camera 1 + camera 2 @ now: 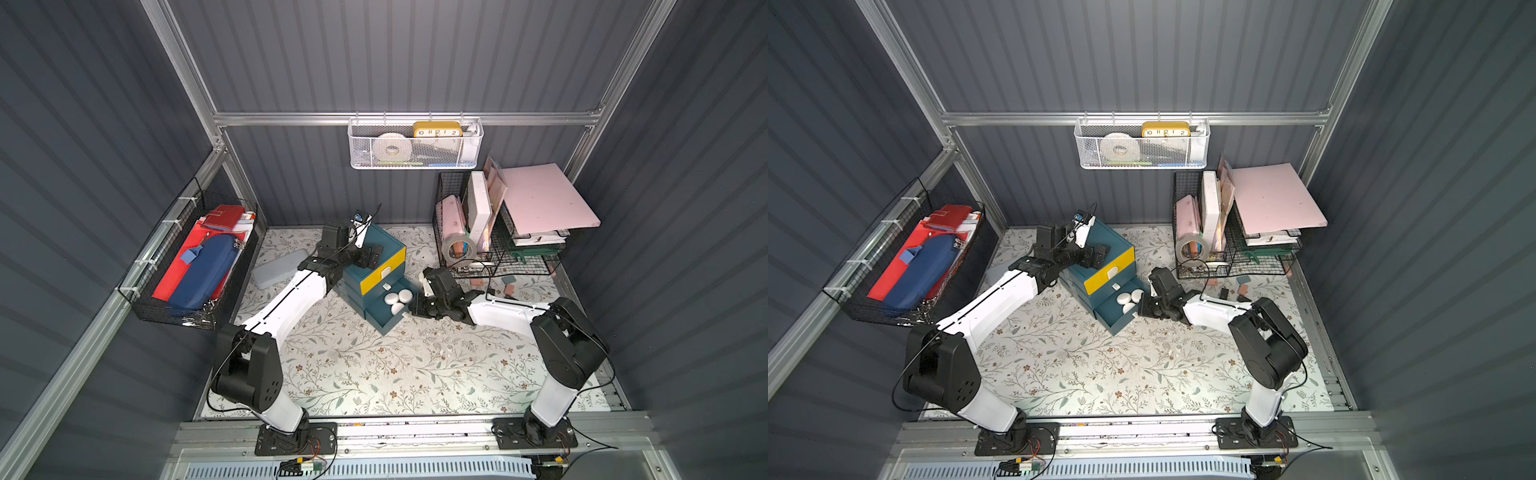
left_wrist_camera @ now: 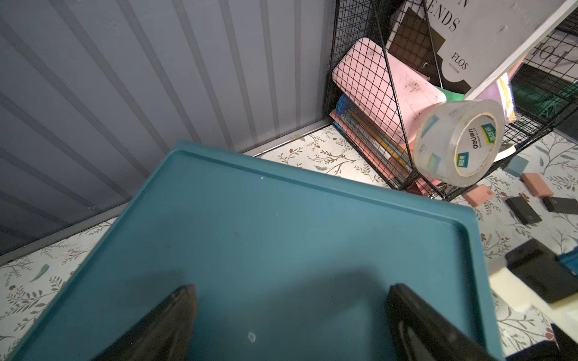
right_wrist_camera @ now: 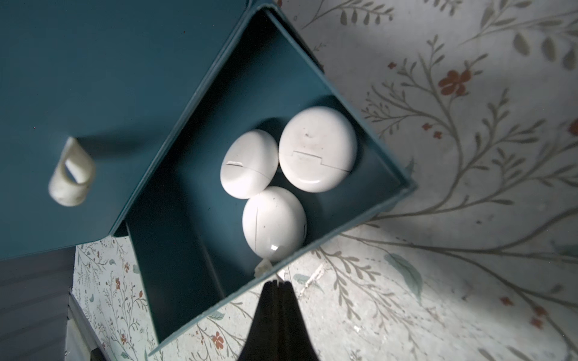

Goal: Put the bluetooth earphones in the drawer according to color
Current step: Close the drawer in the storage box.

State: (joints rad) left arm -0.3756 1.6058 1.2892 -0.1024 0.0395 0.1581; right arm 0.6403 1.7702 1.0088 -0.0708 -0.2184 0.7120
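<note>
Teal 3-drawer cabinet [image 1: 352, 279] upright on mat, top front [image 1: 380, 274] yellow, shut. Bottom drawer [image 3: 175, 250] pulled out. 3 white earphone cases [image 3: 274, 223] inside it, smooth pebble shape, lids closed, clustered + touching, near drawer's front wall.

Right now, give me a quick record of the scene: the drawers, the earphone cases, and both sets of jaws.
cabinet: teal, three drawers
open drawer: bottom one, pulled out
contents: three white earphone cases, clustered together
yellow drawer: top one, shut
left jaws: open, above the cabinet top
right jaws: shut, empty, at the open drawer's front edge
</note>
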